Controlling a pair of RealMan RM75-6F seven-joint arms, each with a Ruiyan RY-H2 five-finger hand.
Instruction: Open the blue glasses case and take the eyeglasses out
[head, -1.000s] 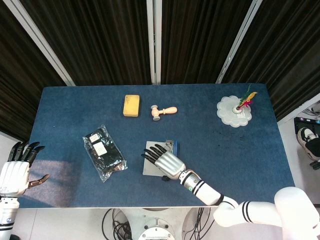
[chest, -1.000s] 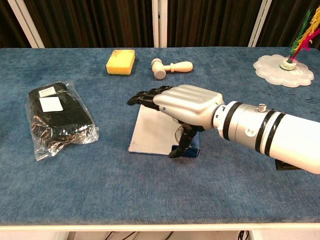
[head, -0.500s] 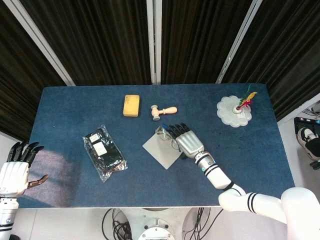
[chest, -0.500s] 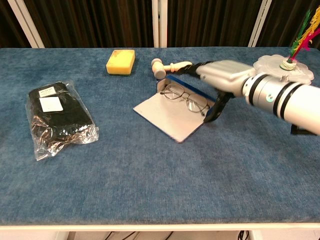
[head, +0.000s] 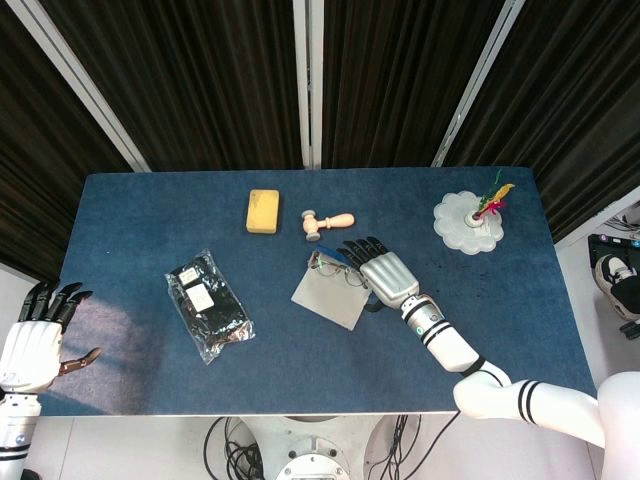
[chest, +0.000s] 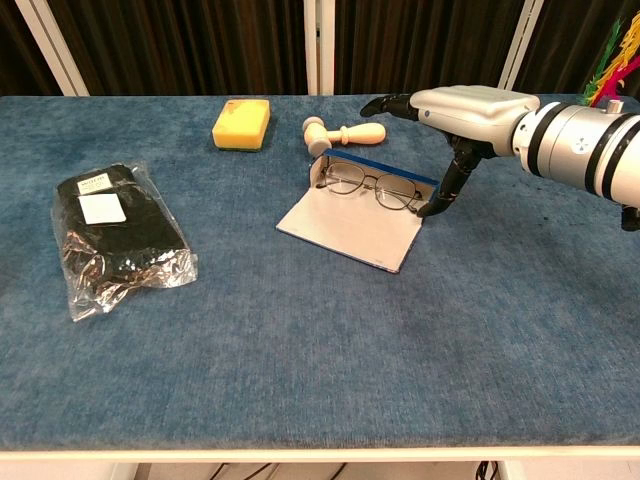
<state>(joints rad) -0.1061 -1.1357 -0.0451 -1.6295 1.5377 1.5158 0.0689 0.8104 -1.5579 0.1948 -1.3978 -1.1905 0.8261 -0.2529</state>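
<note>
- Blue glasses case (chest: 350, 225) lies open at table centre, near the wooden mallet (chest: 340, 133), eyeglasses (chest: 370, 186) inside against its raised edge
- Right hand (chest: 455, 110) above the case's right end, fingers spread, holding nothing
- Left hand (head: 30, 345) off the table's left edge, fingers apart, empty

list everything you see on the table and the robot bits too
blue glasses case: 1, blue outside with pale lining, lying open at table centre
thin metal-framed eyeglasses: 1, dark wire, resting in the open case
yellow sponge block: 1, yellow, far side, left of centre
small wooden mallet: 1, light wood, far side beside the sponge
black item in clear plastic bag: 1, black, left part of table
white scalloped dish: 1, white, far right, holding a colourful feathered thing
blue cloth-covered table: 1, blue
right hand: 1, silver with black fingers, over the case's right end
left hand: 1, white with black fingers, off the table's left edge
</note>
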